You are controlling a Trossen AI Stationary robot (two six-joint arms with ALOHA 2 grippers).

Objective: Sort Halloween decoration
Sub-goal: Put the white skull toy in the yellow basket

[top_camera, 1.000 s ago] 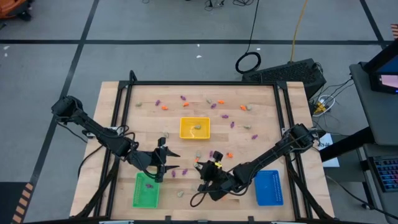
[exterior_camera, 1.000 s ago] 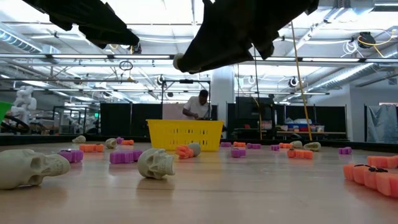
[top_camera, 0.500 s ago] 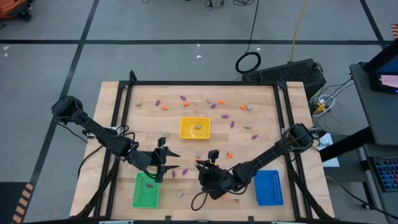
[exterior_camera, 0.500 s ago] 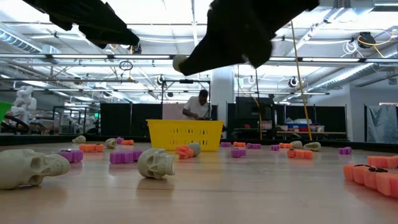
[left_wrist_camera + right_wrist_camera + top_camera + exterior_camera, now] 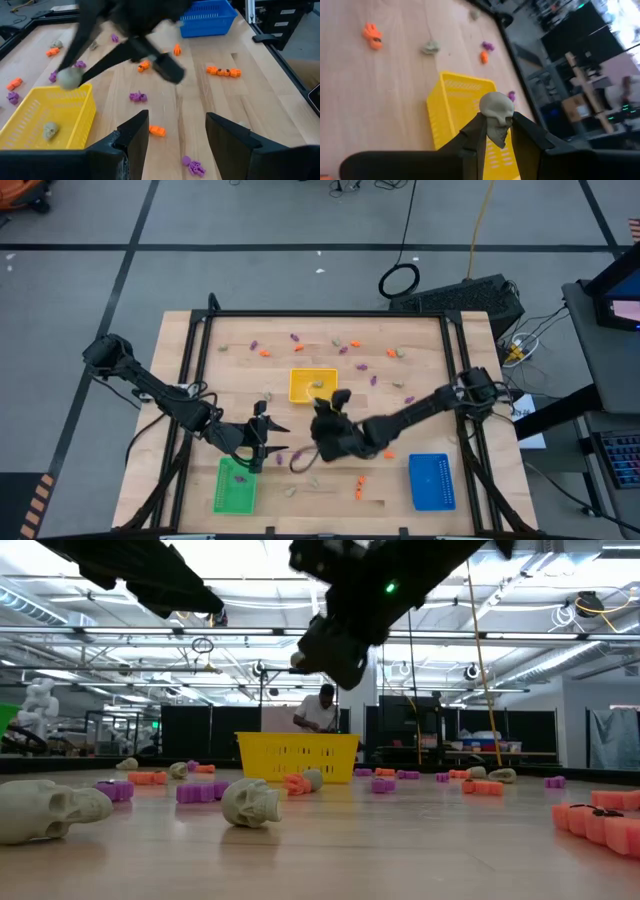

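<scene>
Right gripper [image 5: 496, 131] clamped on a pale skull [image 5: 497, 116], held at five o'clock of the yellow tray [image 5: 313, 386]; left gripper [image 5: 175, 134] jaws wide, nothing held, above the green tray [image 5: 234, 486]

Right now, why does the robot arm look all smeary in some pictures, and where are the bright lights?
In the left wrist view the right arm is streaked by motion blur, while the yellow tray stays crisp. In the low view, bright ceiling lights turn both arms into dark shapes. In the right wrist view the skull in the right gripper is sharp and the room behind is soft.
</scene>
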